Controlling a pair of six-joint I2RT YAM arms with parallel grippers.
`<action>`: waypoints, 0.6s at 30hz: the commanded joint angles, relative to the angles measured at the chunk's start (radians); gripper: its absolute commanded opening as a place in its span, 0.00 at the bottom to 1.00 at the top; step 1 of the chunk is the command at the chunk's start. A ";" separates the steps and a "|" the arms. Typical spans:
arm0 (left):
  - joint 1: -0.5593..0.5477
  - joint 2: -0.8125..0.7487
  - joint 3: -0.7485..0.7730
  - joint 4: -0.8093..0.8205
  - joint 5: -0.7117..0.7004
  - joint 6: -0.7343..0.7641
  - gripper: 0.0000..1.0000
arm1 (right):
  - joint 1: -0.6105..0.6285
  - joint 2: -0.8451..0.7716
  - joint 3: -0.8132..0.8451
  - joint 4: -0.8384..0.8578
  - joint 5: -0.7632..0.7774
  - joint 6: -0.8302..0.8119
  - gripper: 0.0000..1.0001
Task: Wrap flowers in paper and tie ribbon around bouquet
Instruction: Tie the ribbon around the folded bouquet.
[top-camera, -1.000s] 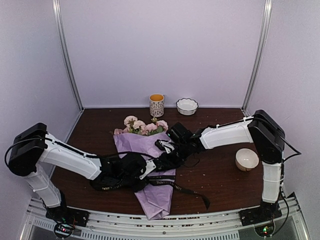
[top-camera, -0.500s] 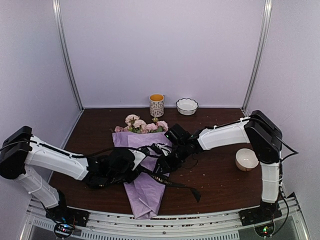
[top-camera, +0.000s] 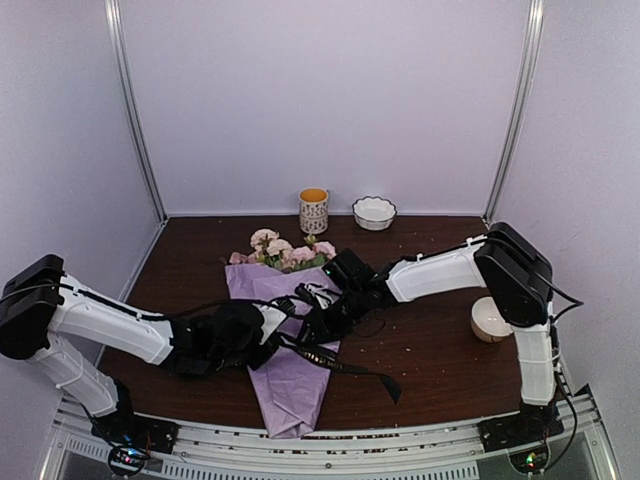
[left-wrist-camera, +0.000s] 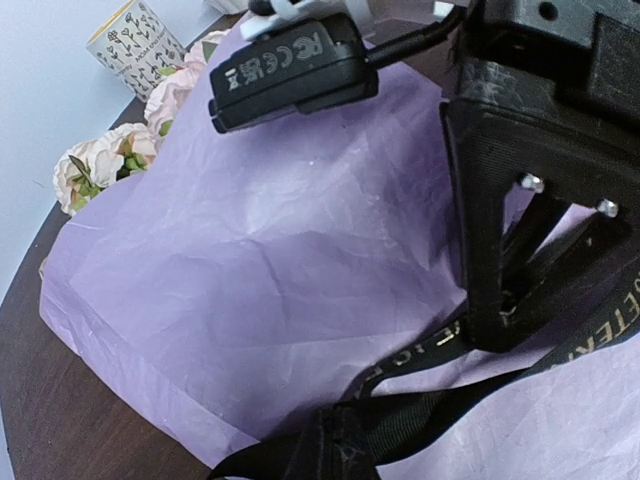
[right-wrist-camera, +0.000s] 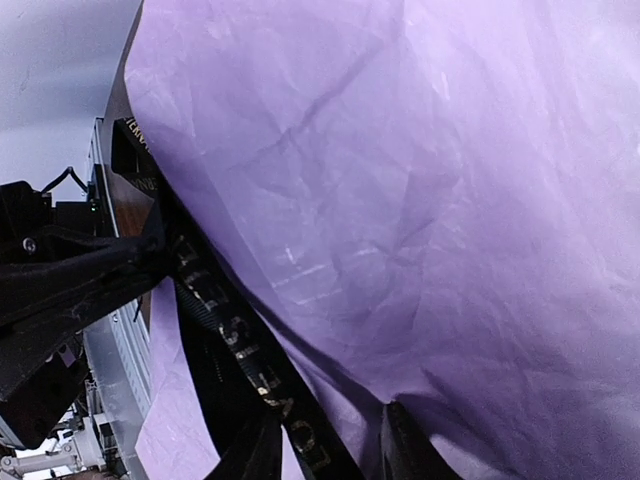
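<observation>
The bouquet lies mid-table: lilac paper (top-camera: 290, 385) wrapped round the flowers (top-camera: 283, 250), whose pink heads stick out at the far end. A black lettered ribbon (top-camera: 345, 365) crosses the paper, its loose tail trailing right. My left gripper (top-camera: 272, 322) rests on the wrap's left side, shut on the ribbon (left-wrist-camera: 430, 355); its tips (left-wrist-camera: 340, 450) pinch a bunched strand. From the right, my right gripper (top-camera: 312, 325) meets it over the paper. Its fingers (right-wrist-camera: 255, 455) stand apart, with a ribbon strand (right-wrist-camera: 235, 350) and paper (right-wrist-camera: 420, 200) between them.
A patterned cup (top-camera: 313, 210) and a white scalloped bowl (top-camera: 374, 212) stand at the back edge. Another pale bowl (top-camera: 493, 318) sits right, beside the right arm's base. Crumbs dot the brown table (top-camera: 430, 350).
The left arm has drawn back to the left, tightening the ribbon. The bouquet's near end swung left, and the ribbon tail followed. The right gripper crept slightly left.
</observation>
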 joint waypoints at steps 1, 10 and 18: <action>0.016 -0.019 -0.016 0.055 0.025 -0.019 0.00 | 0.015 0.028 0.043 0.031 0.038 0.015 0.33; 0.027 0.018 -0.012 0.062 0.052 -0.026 0.00 | 0.019 -0.041 -0.009 0.099 0.009 0.049 0.00; 0.051 0.099 0.005 0.074 0.061 -0.054 0.00 | 0.038 -0.127 -0.119 0.265 -0.026 0.149 0.00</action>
